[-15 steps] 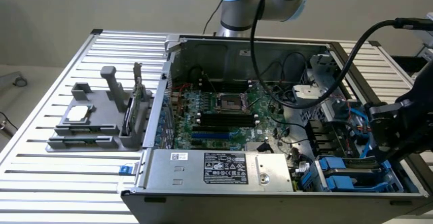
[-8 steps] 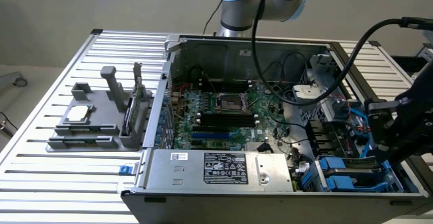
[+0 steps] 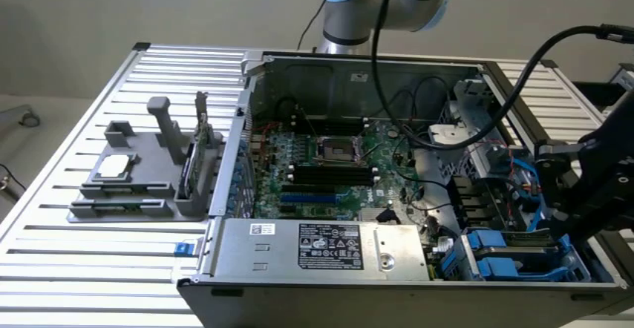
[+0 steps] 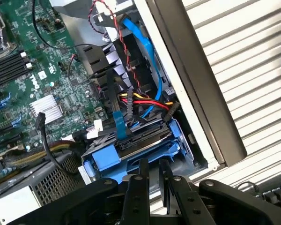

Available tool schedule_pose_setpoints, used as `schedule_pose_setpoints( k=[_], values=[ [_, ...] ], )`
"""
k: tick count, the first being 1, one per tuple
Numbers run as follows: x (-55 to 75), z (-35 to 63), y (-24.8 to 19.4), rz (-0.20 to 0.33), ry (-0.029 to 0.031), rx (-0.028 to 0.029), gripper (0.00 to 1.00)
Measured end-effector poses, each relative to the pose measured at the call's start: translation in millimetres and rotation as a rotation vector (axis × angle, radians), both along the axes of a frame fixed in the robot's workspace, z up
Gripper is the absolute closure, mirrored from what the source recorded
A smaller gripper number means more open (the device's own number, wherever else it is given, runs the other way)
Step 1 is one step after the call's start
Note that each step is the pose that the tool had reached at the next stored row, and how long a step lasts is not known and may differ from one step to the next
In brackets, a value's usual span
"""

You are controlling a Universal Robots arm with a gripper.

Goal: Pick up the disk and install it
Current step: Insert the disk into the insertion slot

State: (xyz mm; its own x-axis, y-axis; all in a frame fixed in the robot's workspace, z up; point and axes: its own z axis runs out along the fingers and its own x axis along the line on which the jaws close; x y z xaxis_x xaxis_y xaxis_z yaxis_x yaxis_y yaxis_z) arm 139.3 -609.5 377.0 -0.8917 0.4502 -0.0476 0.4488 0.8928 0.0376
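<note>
You will find the disk (image 4: 145, 140) standing on edge in its blue carrier frame, seated in the drive bay at the corner of the open computer case (image 3: 367, 59), at the exterior view's right, with red, yellow and blue cables (image 4: 147, 101) running just beside its connector edge. The hand (image 4: 153, 168) hangs close over the frame's rim; from the 2 views you cannot tell whether it is apart or clamped on that rim
</note>
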Motion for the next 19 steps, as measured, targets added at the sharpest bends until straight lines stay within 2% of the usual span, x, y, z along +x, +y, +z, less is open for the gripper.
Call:
schedule_pose_setpoints(
  k=[10, 19],
  values=[
    [0.0, -4.3, 0.0, -0.182, 0.0000, 0.0002, 0.77],
    [0.2, -16.3, 0.0, -0.306, 0.0012, 0.0111, 0.77]
  ],
)
